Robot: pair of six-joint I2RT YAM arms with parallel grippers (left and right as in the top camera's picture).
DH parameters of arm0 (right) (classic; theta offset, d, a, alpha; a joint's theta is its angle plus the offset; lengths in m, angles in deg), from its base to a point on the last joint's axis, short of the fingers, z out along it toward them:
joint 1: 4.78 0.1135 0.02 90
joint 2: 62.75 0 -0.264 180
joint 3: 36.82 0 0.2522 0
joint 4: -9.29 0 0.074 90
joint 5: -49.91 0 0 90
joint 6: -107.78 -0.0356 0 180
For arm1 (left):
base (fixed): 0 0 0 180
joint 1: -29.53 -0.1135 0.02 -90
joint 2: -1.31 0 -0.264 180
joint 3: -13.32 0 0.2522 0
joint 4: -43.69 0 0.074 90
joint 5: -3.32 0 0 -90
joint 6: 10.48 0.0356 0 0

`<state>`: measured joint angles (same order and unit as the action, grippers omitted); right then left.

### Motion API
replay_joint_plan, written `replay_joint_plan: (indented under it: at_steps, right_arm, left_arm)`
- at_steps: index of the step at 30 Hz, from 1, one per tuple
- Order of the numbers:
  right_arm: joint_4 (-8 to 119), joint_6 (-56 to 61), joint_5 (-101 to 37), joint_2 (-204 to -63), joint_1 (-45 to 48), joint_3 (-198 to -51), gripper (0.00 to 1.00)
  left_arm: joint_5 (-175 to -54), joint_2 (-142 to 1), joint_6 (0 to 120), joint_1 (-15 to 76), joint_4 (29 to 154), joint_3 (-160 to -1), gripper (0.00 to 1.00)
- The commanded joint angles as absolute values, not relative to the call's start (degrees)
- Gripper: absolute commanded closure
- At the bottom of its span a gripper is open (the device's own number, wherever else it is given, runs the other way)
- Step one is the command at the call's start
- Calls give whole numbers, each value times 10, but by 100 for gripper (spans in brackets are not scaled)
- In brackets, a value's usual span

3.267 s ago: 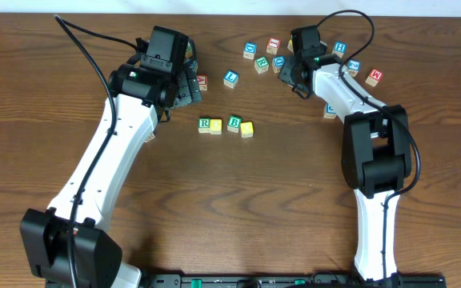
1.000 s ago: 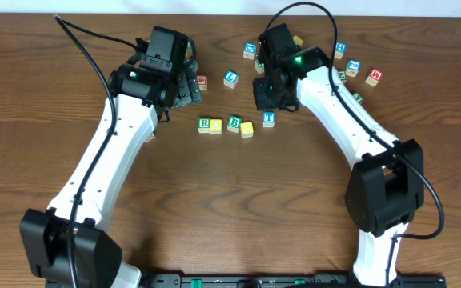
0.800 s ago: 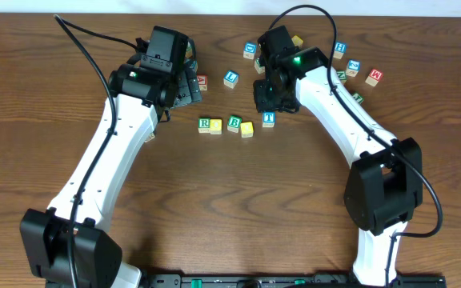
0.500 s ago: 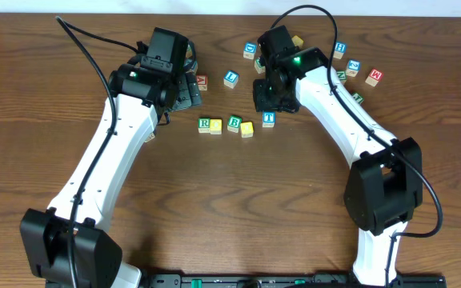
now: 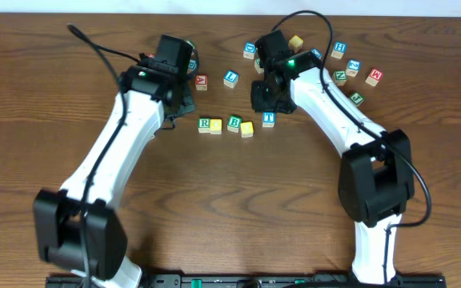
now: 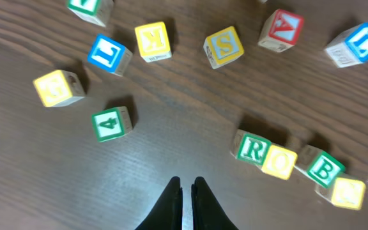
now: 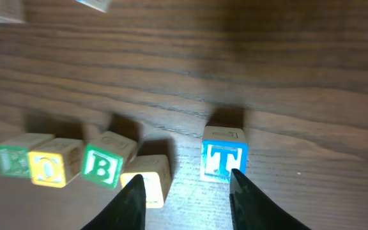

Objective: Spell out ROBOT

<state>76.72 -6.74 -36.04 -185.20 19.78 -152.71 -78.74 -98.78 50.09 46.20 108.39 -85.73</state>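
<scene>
Five cubes lie in a row on the table: green R (image 5: pixel 205 123), yellow-topped cube (image 5: pixel 215 126), green B (image 5: pixel 234 122), a second yellow-topped cube (image 5: pixel 247 128), and blue T (image 5: pixel 269 119) a small gap to its right. My right gripper (image 7: pixel 185 182) hovers just behind the T (image 7: pixel 224 161) and the yellow cube (image 7: pixel 147 180), open, with nothing between its fingers. My left gripper (image 6: pixel 185 188) is shut and empty over bare wood, left of the R (image 6: pixel 253 149) and B (image 6: pixel 325 169).
Loose cubes lie in front of the left gripper: a green 4 (image 6: pixel 110 124), a yellow one (image 6: pixel 56 88), a blue L (image 6: pixel 108 53), K (image 6: pixel 153 41) and S (image 6: pixel 223 46). More cubes are scattered at the back right (image 5: pixel 352 68).
The left gripper has snapped shut and its arm has shifted right. The right gripper's jaws have widened a little above the T. The row of cubes has not moved.
</scene>
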Motion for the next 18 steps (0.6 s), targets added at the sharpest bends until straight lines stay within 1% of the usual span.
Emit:
replay_joint_plan:
  at_steps: [1,9,18]
  right_arm:
    - [768,-80,-367,-1862,177,-1521,65]
    - [801,-74,-370,-1868,133,-1520,64]
    - [801,-72,-369,-1900,122,-1520,64]
  left_arm:
    - [-785,-1032,490,459,1075,-849,93]
    - [-786,-1098,515,459,1053,-849,93]
    - [-788,-1107,554,459,1050,-849,92]
